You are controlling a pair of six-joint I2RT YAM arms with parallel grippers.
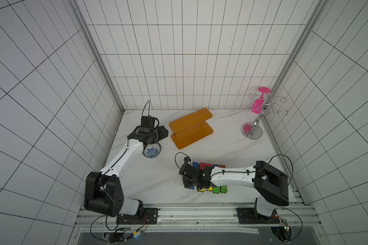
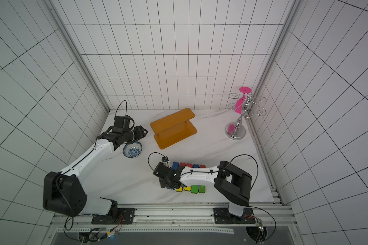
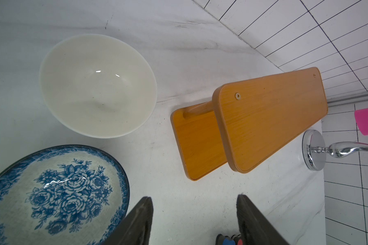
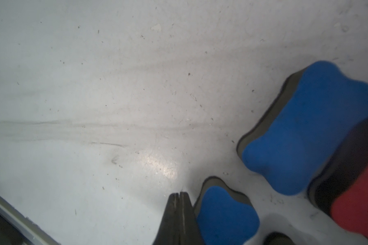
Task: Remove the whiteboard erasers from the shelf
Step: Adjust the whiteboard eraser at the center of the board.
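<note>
Orange-brown two-tier shelf (image 1: 190, 121) stands upright on the white table (image 1: 153, 182). Well apart from it, bone-shaped whiteboard erasers (image 1: 222, 189) lie coloured side up in two rows: blue and red nearer the shelf, then blue, yellow and green.

**Camera Positions**

Both top views are taken from high overhead, angled steeply down over the whole surface (image 1: 153, 180); almost the same scene is shared. The left wrist view is set just behind the left tool (image 3: 193, 197) and faced ahead toward the shelf (image 3: 270, 118), also seen in both top views. The right wrist view is held very close to the surface behind the right tool (image 4: 180, 194), a blue eraser (image 4: 225, 214) just beside its tip.
</note>
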